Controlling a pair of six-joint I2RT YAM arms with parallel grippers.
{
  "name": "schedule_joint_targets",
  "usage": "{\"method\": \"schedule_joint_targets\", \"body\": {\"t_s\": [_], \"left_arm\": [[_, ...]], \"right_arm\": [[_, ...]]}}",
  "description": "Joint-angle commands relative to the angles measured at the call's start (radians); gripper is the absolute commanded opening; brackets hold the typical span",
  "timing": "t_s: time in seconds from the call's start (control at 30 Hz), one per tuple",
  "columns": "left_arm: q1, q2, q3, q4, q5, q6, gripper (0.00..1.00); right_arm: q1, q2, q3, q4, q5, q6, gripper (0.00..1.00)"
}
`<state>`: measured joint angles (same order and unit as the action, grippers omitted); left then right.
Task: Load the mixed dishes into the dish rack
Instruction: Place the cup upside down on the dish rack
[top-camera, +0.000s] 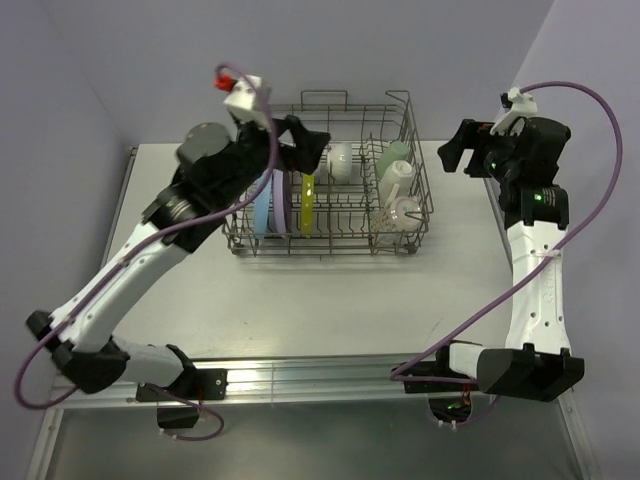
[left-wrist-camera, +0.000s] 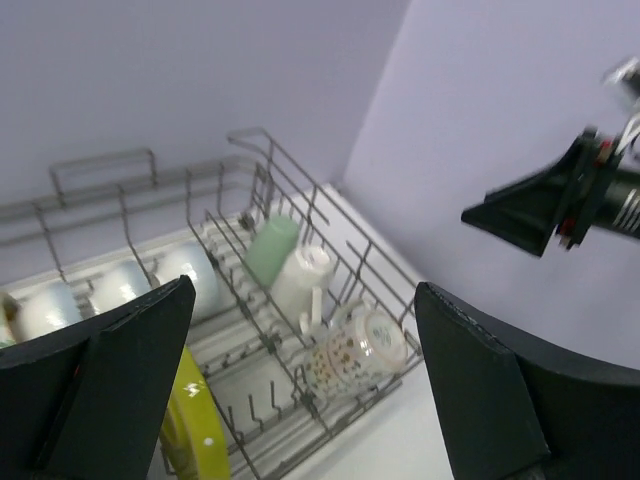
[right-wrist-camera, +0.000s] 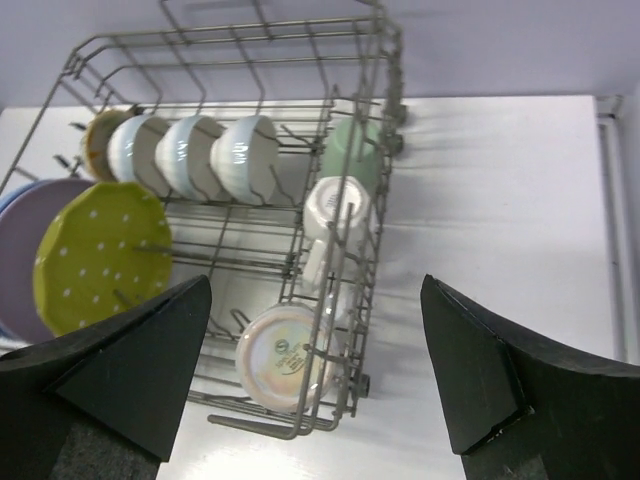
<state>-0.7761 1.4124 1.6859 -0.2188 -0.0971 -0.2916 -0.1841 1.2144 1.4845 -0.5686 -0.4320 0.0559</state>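
- Since both sets of jaws stand wide with nothing between them, no dish is in hand. The left gripper (top-camera: 303, 140) hangs over the back left part of the rack (top-camera: 322, 250). The right gripper (top-camera: 457, 148) hangs above the table (top-camera: 330, 310), just off the rack's right side.
- The dishes all seem to sit in the rack. A blue plate (top-camera: 262, 210), a lavender plate (top-camera: 282, 205) and a yellow-green plate (right-wrist-camera: 95, 250) stand on edge at the left.
- White bowls (right-wrist-camera: 215, 150) line the back row, with an orange-tinted cup (right-wrist-camera: 100, 135) at its left end.
- Down the right lane lie a pale green cup (right-wrist-camera: 350, 150), a white mug (right-wrist-camera: 335, 210) and a flowered mug (left-wrist-camera: 360, 350), all on their sides.
- I see no dish on the table, so I judge the loading finished or nearly so. The step in hand looks like pulling the arms clear.
- To do that well, the left gripper need not rise before it swings back, because the plate rims and the rack's rear handle (top-camera: 322, 95) lie well below it.
- The right gripper has free space around it and need only keep off the rack's right wall.
- A purple cable (top-camera: 273, 150) runs off the left wrist high above the plates and is unlikely to snag on a wire.
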Motion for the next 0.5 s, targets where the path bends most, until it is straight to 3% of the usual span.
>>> {"method": "schedule_joint_targets", "body": {"t_s": [0.0,0.2,0.47], "left_arm": [[0.008,-0.133,-0.113,0.058,-0.111,-0.021,0.99],[0.014,-0.308,-0.291,0.079,-0.217,-0.038,0.99],[0.014,-0.411,-0.387,0.044,-0.257,-0.115,0.99]], "right_arm": [[-0.006,-0.038,-0.015,0.015,0.140,0.050,0.93],[-0.006,-0.084,-0.043,-0.036,0.262,0.022,0.99],[-0.006,-0.199,-0.145,0.009,0.314,0.019,1.00]]}}
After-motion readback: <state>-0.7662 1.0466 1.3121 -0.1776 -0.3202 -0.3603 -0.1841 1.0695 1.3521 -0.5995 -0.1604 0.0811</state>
